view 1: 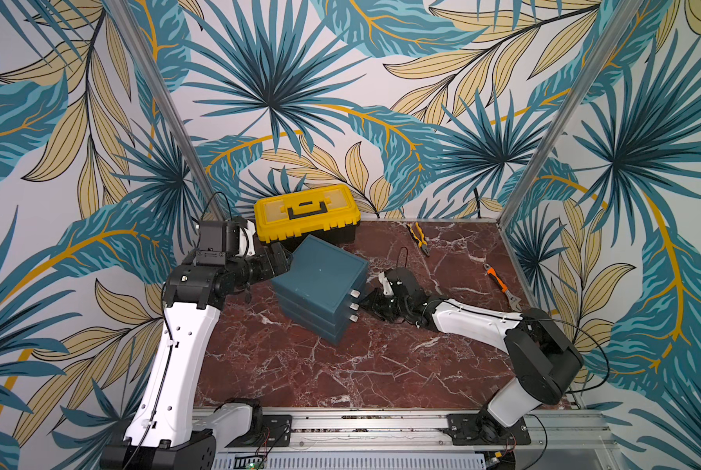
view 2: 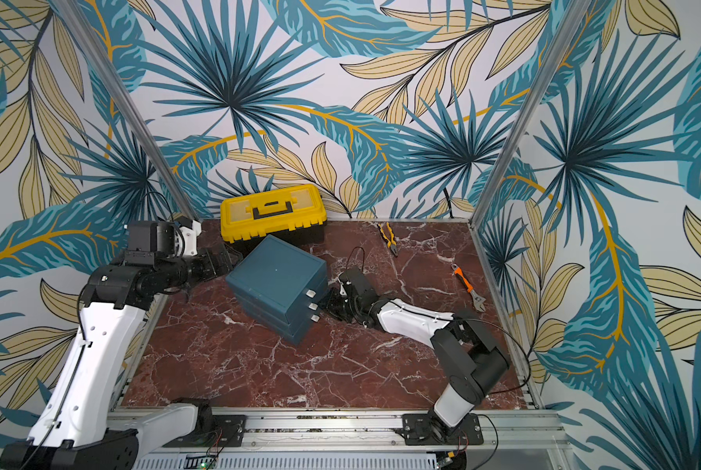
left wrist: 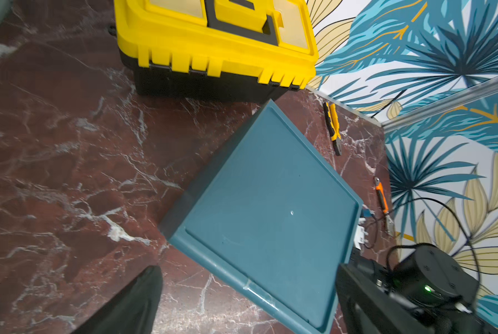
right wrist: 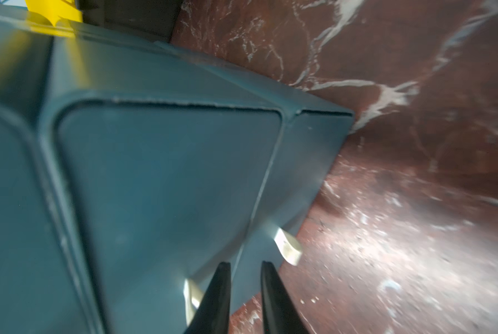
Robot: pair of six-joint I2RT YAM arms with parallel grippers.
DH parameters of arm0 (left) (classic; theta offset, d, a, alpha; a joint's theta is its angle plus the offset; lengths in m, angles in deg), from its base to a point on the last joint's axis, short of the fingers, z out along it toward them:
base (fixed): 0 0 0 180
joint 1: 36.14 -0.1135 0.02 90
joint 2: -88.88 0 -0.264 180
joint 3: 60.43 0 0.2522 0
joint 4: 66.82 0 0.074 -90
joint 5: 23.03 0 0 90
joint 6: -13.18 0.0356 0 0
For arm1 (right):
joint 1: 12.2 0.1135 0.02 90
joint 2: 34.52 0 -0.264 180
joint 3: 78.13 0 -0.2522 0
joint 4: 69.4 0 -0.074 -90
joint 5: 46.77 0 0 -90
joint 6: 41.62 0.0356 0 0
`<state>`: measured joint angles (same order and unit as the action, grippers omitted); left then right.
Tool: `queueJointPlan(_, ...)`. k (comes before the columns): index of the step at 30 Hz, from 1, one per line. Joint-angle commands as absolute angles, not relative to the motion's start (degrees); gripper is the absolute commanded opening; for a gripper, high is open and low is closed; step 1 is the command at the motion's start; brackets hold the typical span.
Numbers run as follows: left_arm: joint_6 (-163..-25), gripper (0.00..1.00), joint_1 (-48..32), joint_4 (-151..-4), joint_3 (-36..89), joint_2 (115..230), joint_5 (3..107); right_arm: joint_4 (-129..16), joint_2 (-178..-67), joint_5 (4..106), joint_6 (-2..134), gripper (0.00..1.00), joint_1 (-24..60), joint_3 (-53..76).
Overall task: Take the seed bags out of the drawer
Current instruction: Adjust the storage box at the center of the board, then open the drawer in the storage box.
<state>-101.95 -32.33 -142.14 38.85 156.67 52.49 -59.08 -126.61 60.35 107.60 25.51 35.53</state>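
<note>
The seed bags are hidden. The teal drawer unit [view 1: 320, 280] [view 2: 277, 276] stands askew mid-table, its three drawers shut, and small white handles [view 1: 354, 306] face my right arm. My right gripper [view 1: 367, 303] [right wrist: 243, 264] sits low at those handles. Its black fingers [right wrist: 219, 292] stand a narrow gap apart with nothing between them, one white handle [right wrist: 191, 295] just outside one finger and another handle [right wrist: 288, 245] beyond the other. My left gripper [view 1: 281, 258] [left wrist: 249, 267] hovers wide open at the unit's back left edge, over its flat top [left wrist: 271, 208].
A yellow toolbox [view 1: 306, 213] [left wrist: 213, 43] stands shut against the back wall, close behind the drawer unit. Yellow-handled pliers [view 1: 420, 238] lie at the back right, an orange wrench [view 1: 501, 285] near the right wall. The red marble tabletop [view 1: 340, 374] stretches to the front rail.
</note>
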Motion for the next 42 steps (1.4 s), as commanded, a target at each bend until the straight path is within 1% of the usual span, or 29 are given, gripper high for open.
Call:
queueJointPlan(1,-94.6,0.96,-30.1,-147.8,43.2,159.9,59.5,-51.2,-120.5,55.3,102.6,0.27,25.7,37.0)
queueJointPlan(7,-89.2,0.96,-21.2,-155.3,54.3,171.0,69.8,-42.1,-109.8,48.4,96.3,0.46,25.7,37.5)
queueJointPlan(10,-87.9,0.93,-15.4,-159.4,61.7,176.4,74.3,-39.9,-106.1,47.7,94.1,0.5,25.7,37.0)
queueJointPlan(12,-88.0,0.93,-12.4,-162.1,65.8,179.4,74.3,-38.7,-105.1,49.2,93.6,0.52,25.7,36.0)
queueJointPlan(15,-89.6,0.92,-9.4,-165.6,68.9,183.0,71.0,-41.1,-105.5,55.3,95.0,0.52,25.8,35.1)
queueJointPlan(17,-90.6,0.91,-7.5,-166.7,69.0,184.3,68.7,-47.3,-105.9,59.3,98.0,0.53,25.7,36.2)
queueJointPlan(21,-92.5,0.89,-5.6,-169.0,70.9,186.3,67.4,-55.3,-106.8,62.4,103.3,0.53,25.8,37.9)
queueJointPlan(28,-92.2,0.89,-4.7,-174.2,72.2,190.7,68.6,-58.3,-108.2,63.1,104.6,0.53,26.2,37.8)
queueJointPlan(32,-92.0,0.89,-4.7,-173.1,68.5,191.6,68.5,-61.8,-108.5,63.9,106.1,0.53,26.2,38.9)
queueJointPlan(36,-92.5,0.89,-4.7,-171.9,64.9,191.6,68.5,-63.6,-109.5,64.5,107.1,0.5,26.3,39.5)
queueJointPlan(42,-93.0,0.88,-4.7,-170.4,62.7,190.6,68.1,-68.7,-112.1,64.7,109.8,0.45,26.4,40.9)
